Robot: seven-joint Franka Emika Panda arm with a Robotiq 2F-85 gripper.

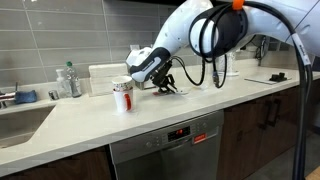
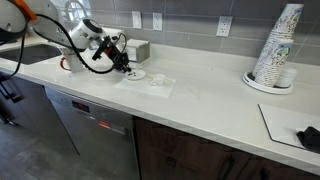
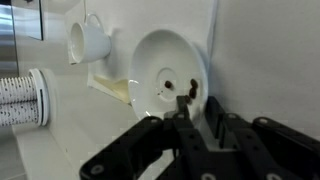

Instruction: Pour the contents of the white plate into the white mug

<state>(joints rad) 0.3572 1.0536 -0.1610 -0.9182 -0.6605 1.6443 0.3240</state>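
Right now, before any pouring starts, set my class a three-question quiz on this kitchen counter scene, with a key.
1. True or false: the white plate holds a few dark bits.
2. In the wrist view, the gripper is at: A) the white mug, B) the plate's rim, C) the patterned cup.
3. Which appliance sits under the counter?
Key: 1 true; 2 B; 3 the dishwasher.
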